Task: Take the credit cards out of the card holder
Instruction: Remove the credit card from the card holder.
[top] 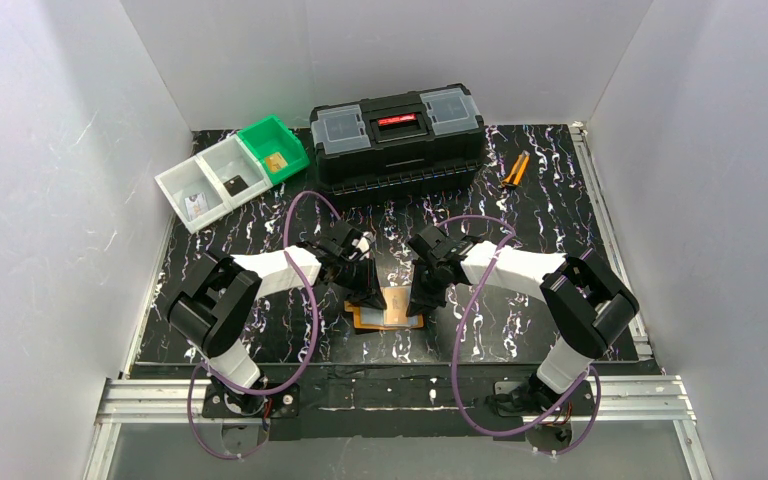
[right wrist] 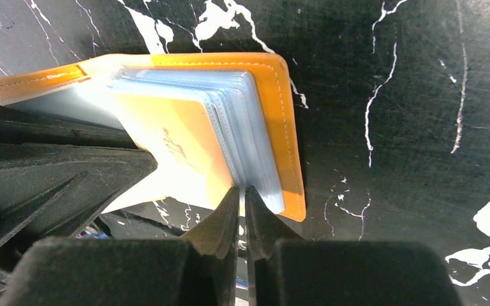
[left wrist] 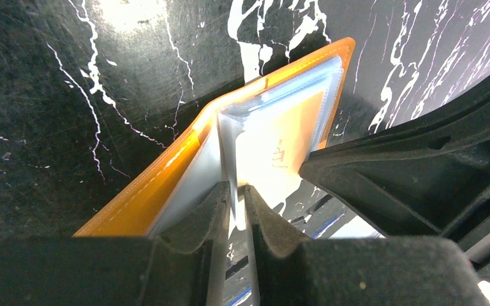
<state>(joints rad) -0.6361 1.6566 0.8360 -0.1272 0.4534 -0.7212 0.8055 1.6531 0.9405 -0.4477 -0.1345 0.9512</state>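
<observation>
Evidently little of the task is done. The card holder [top: 388, 312] lies open on the desk [top: 560, 200], at the near middle between the two arms, and we see no card lying loose beside it. A gold-tan card [right wrist: 172, 134] still sits inside the top clear pocket. Any further credit cards are hidden under it, so we cannot count them. The small white bins [top: 215, 180] and the green bin [top: 275, 148] at the far left hold small items too tiny for us to name.

The left end effector [left wrist: 237, 191] has its fingers pressed almost together on a thin clear pocket leaf beside the fold. The right end effector [right wrist: 242, 194] is likewise pinched shut on the near edge of the pocket stack. We cannot tell whether it grips a sleeve or a card's edge.

The cover is smooth orange with pale stitching and rounded corners. The pockets are glossy, bluish, floppy film, stacked like pages. The card looks stiff, flat and matte. The desk is black with white marbled veins. We judge that every card is yet to be drawn out.
</observation>
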